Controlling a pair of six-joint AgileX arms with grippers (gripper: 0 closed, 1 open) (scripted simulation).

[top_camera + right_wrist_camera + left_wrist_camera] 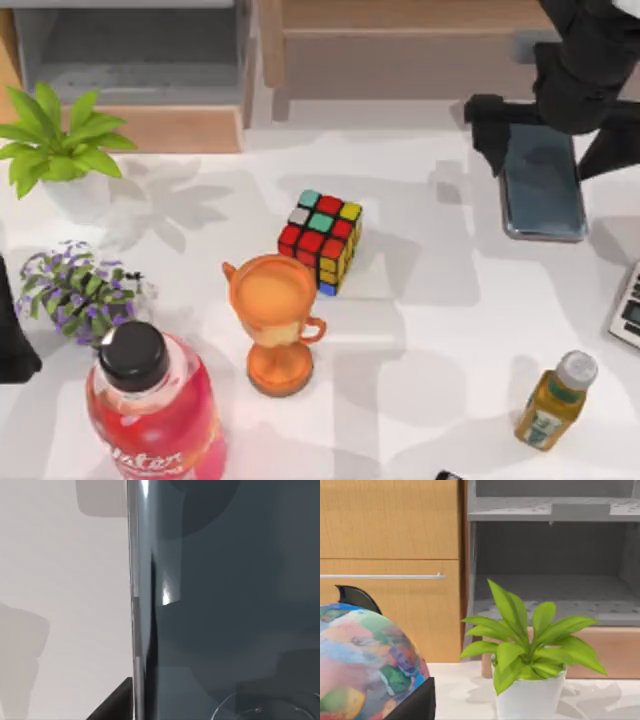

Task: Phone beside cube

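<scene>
The phone (545,190) lies flat on the white table at the right rear, its dark grey-teal screen up. My right gripper (545,148) hangs low over the phone's far end, closed on it, with one black finger on each long side. In the right wrist view the glossy phone (225,605) sits very close, and a fingertip (112,705) stands against its rim. The cube (320,238), black-framed with mixed stickers, rests near the table's middle, well left of the phone. My left arm (10,340) is parked at the left edge.
An orange trophy cup (275,320) stands just in front of the cube. A red bottle (150,410), purple flowers (75,290) and a green plant (55,150) crowd the left. A yellow bottle (555,400) and a keyed device (628,310) sit at the right.
</scene>
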